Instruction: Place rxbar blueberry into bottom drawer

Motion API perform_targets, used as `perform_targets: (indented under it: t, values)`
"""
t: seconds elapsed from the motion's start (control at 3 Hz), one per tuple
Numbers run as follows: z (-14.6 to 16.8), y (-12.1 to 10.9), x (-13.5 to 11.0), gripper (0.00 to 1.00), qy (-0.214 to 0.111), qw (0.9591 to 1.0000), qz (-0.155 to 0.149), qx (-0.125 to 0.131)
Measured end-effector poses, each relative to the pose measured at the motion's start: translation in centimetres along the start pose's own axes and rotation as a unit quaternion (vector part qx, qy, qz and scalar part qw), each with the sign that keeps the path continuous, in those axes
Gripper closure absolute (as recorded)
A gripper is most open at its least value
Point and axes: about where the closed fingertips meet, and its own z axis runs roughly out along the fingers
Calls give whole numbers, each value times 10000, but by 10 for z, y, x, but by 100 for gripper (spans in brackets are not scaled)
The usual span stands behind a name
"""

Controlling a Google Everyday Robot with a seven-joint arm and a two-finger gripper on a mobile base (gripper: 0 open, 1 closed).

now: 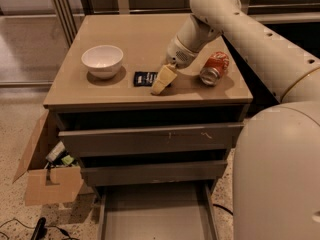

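Note:
The rxbar blueberry [144, 78] lies flat on the cabinet top [140, 34], a small dark wrapper with white lettering, between the bowl and the can. My gripper [163, 80] hangs from the white arm and reaches down to the bar's right end, touching or just above the top and covering that end of the bar. The bottom drawer [155, 219] is pulled out at the foot of the cabinet, with a bare grey floor showing.
A white bowl [102, 60] stands on the left of the top. A red soda can [214, 68] lies on its side to the right of the gripper. The two upper drawers [150, 140] are slightly ajar. An open cardboard box [50, 176] sits on the floor at the left.

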Motion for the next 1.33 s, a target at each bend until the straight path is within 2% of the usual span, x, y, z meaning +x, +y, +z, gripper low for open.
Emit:
perform_targets:
  t: [0.33,0.67,1.33]
  values:
    - [0,0,0,97,0,10000,0,0]
    - [-20,2,-12,100,1,10000,-1,-1]
    - [-16,-2,-14,100,19,10000,37,-54]
